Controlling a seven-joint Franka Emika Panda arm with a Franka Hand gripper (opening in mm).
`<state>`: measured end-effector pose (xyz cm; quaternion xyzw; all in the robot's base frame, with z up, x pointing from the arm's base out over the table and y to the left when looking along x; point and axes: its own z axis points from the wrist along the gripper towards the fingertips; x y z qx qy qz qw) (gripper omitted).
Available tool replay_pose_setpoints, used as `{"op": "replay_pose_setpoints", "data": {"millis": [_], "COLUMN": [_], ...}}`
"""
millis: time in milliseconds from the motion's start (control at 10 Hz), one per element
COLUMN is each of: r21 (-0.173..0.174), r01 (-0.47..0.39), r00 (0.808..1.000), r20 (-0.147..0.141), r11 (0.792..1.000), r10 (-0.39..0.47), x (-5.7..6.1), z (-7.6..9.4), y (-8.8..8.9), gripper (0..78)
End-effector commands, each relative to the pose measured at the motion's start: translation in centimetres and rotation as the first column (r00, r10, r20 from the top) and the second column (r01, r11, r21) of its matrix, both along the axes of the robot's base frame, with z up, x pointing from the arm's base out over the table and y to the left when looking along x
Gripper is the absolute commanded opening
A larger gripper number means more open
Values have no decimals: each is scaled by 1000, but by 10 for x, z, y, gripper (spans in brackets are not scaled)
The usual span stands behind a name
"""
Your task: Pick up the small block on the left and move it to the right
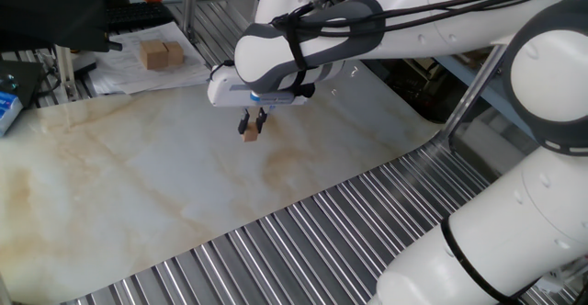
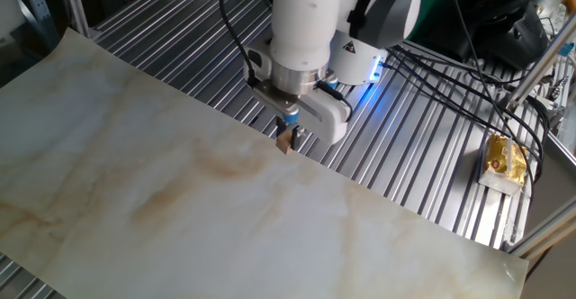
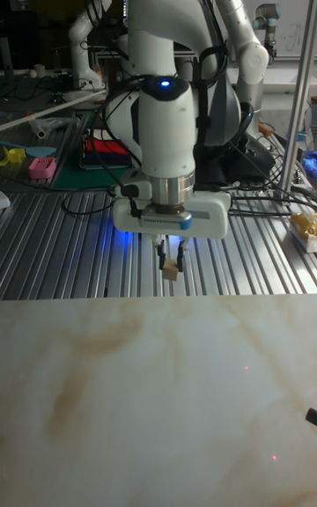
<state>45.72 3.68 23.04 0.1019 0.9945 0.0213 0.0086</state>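
The small block point(image 1: 250, 133) is a tiny light-brown wooden cube, held between my fingertips above the marbled sheet. My gripper point(image 1: 251, 129) is shut on it. In the other fixed view the small block point(image 2: 286, 142) hangs under my gripper point(image 2: 287, 137) near the sheet's far edge. The tall fixed view shows the small block point(image 3: 170, 271) pinched by my gripper point(image 3: 170, 266) just above the sheet's back edge, clear of the surface.
A marbled sheet point(image 1: 138, 176) covers part of the ribbed metal table point(image 1: 303, 241). Two larger tan blocks point(image 1: 162, 55) rest on papers at the back left. A yellow packet point(image 2: 505, 159) lies at the right. A pink item point(image 3: 41, 167) sits at the back left.
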Motion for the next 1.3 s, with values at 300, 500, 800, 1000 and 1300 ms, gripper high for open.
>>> {"op": "replay_pose_setpoints", "data": {"millis": [300, 500, 800, 1000, 1300], "r21": [-8, -9, -9, -14, -45], "r01": [-54, -63, -19, -17, -54], "r00": [998, 998, 1000, 1000, 998], "r20": [11, 7, 7, 6, 16], "r11": [999, 998, 1000, 1000, 998], "r10": [54, 63, 19, 17, 54], "x": [-4, -4, -8, -8, -8], "z": [3, 3, 6, 7, 7], "y": [11, 12, 18, 18, 18], "gripper": [13, 13, 13, 13, 13]}}
